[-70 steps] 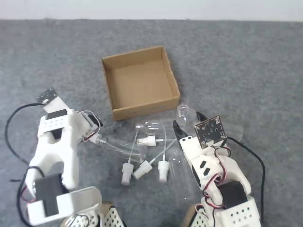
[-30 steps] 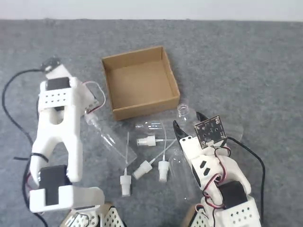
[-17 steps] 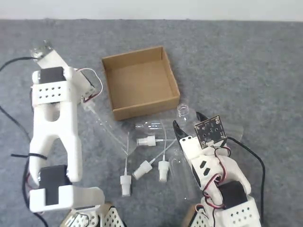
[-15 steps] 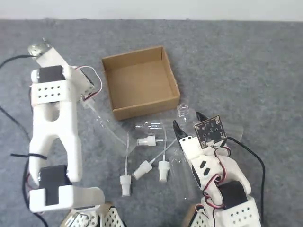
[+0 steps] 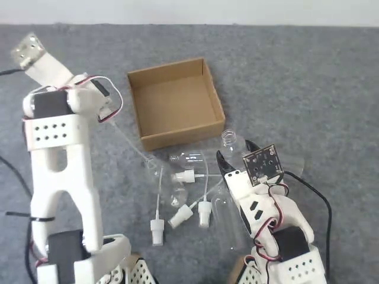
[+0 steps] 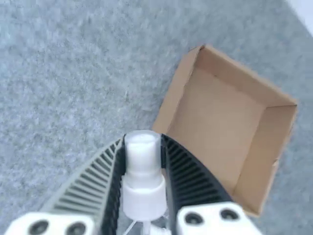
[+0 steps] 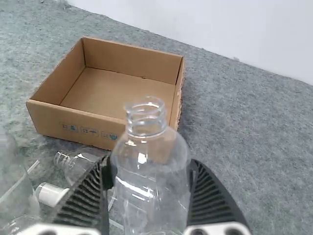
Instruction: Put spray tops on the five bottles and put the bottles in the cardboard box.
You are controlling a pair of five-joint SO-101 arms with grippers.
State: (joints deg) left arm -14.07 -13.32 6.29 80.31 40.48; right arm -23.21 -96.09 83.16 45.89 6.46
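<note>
Left wrist view: left hand clenched on a spray top, beside the cardboard box. Right wrist view: right hand grasps an uncapped bottle, upright, before the box. Loose spray tops lie on the grey surface.

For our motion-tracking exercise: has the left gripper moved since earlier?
Yes. The left gripper, holding a spray top, moved mostly straight up, alongside the cardboard box.
</note>
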